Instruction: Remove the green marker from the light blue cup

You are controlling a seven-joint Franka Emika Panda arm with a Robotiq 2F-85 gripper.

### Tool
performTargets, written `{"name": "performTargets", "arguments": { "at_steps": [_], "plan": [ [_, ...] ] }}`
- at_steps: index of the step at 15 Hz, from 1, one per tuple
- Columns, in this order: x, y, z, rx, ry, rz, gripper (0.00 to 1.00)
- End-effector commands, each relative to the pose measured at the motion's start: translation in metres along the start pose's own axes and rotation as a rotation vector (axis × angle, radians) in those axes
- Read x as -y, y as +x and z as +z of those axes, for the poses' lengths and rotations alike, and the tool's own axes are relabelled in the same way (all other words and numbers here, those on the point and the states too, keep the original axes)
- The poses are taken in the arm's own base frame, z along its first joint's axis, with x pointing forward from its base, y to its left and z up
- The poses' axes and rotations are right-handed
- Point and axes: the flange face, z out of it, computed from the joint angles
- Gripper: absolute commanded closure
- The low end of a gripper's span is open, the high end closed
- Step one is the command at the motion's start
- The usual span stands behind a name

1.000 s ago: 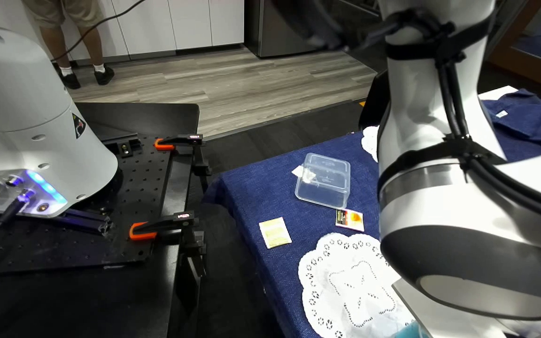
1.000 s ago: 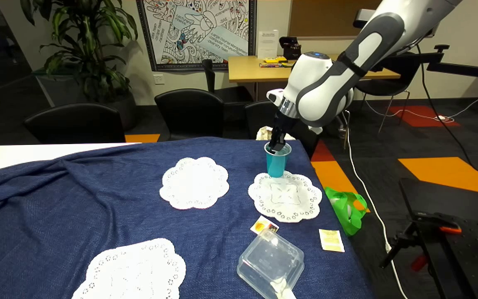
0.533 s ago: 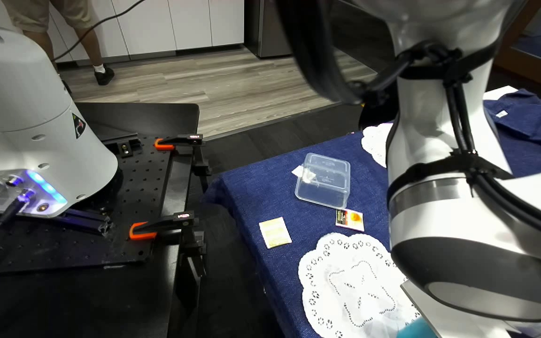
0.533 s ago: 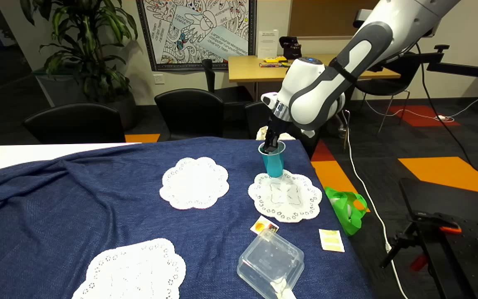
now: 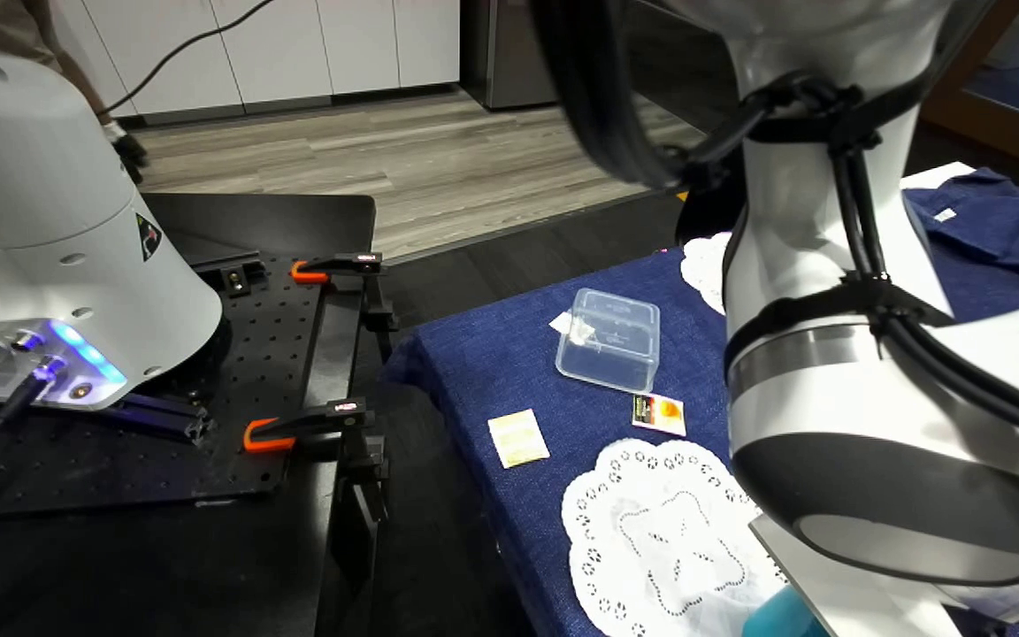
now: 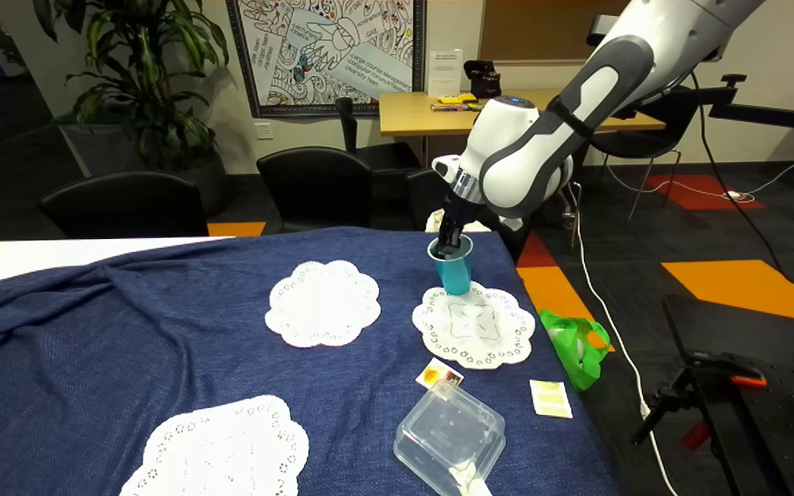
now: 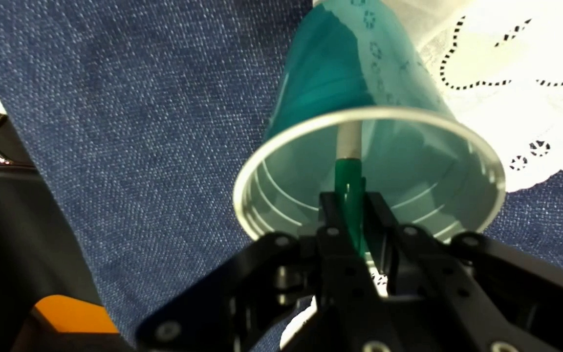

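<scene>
Pointing pale end down into the light blue cup (image 7: 333, 88), the green marker (image 7: 349, 181) is clasped lengthwise in the pincer (image 7: 350, 199).

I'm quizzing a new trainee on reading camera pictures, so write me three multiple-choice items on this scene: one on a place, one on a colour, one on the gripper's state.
1. Where is the green marker relative to the light blue cup?
A. Lying beside it
B. Reaching down into it
C. Lying underneath it

2. What colour is the tablecloth?
A. Red
B. Yellow
C. Dark blue

3. What is the state of the gripper?
A. Closed on the green marker
B. Wide open
C. Closed on nothing

Right letters:
1. B: in the wrist view, the green marker's pale part shows within the light blue cup's opening.
2. C: all three views show dark blue cloth.
3. A: in the wrist view, it closely flanks the marker's green end on both sides.
</scene>
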Motion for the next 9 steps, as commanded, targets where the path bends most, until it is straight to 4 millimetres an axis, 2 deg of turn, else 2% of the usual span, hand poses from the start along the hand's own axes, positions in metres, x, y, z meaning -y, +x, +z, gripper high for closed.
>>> {"name": "performTargets", "arguments": {
  "at_steps": [1,9],
  "plan": [
    [0.015,-0.011,-0.019,0.010,-0.012,0.019,0.96],
    [0.021,-0.030,-0.046,0.033,-0.084,0.079,0.96]
  ]
}}
